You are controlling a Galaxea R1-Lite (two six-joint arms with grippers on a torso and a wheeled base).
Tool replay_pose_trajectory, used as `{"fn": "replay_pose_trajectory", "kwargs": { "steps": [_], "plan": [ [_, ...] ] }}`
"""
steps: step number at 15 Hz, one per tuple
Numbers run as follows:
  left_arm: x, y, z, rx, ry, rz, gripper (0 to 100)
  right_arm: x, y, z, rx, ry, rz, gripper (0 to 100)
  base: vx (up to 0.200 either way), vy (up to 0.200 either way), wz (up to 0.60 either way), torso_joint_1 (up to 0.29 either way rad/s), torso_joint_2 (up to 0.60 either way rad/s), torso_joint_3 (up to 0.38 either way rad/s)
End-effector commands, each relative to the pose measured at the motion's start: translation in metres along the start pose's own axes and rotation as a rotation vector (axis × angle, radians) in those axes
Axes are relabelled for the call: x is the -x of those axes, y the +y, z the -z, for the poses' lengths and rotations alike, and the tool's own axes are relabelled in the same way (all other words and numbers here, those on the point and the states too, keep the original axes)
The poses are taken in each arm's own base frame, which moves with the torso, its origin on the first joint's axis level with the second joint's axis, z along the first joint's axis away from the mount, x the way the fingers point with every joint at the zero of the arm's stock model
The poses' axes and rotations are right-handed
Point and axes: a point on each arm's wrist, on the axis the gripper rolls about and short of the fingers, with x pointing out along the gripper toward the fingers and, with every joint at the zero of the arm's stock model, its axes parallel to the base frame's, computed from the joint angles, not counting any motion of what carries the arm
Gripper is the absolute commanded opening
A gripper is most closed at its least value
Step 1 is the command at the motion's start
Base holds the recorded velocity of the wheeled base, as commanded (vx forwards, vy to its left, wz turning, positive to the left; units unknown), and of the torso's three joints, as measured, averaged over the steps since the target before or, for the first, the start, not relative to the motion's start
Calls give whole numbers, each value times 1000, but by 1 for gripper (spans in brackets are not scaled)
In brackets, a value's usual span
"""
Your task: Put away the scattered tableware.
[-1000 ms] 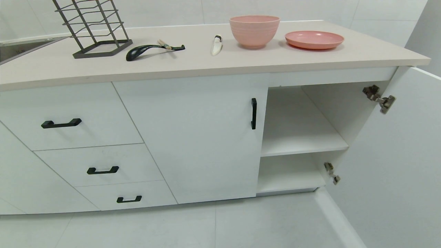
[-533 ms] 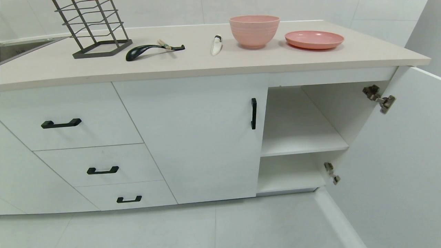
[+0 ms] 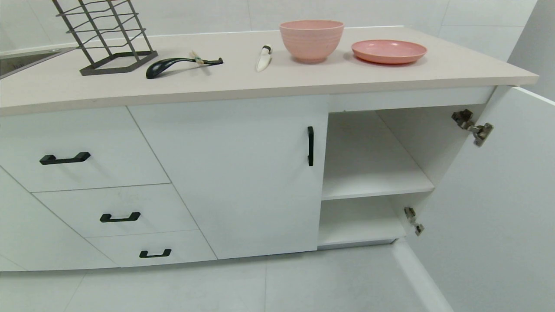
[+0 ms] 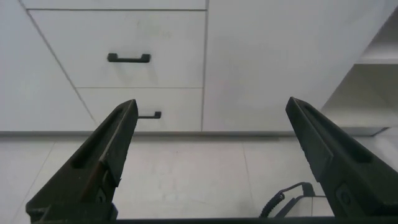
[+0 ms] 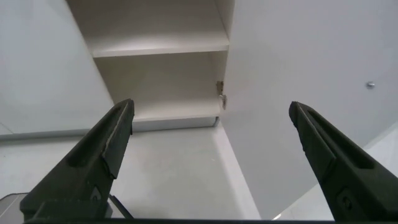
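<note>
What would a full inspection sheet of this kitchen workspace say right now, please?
Surface: beige countertop, tableware spread along it.
Job's things: pink ribbed bowl upright; flat pink plate beside it, apart; white utensil with a black band; black curved spoon with a small wooden piece across its handle.
Clutter: black wire rack standing near the steel sink.
Grippers: left claw open, holding nothing, facing the white drawers; right claw open, holding nothing, facing the cupboard shelves.
Cables: thin dark loop below the left claw.
Surroundings: white cupboard door swung open; grey tiled floor.
</note>
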Motion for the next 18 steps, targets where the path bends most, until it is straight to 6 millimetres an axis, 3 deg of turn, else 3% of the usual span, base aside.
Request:
{"fn": "replay_pose_trajectory", "kwargs": {
  "steps": [1, 5, 15, 18],
  "plan": [
    [0, 0, 0, 1, 4, 0, 100, 0, 0, 0, 0, 3, 1, 100, 0, 0, 0, 0, 0, 0],
    [0, 0, 0, -1, 5, 0, 100, 0, 0, 0, 0, 3, 1, 100, 0, 0, 0, 0, 0, 0],
    [0, 0, 0, 1, 4, 0, 100, 0, 0, 0, -3, 3, 4, 100, 200, 0, 0, 1, 2, 2],
    [0, 0, 0, 2, 4, 0, 100, 0, 0, 0, -12, 3, 16, 100, 0, 0, 0, 0, 0, 0]
  ]
}}
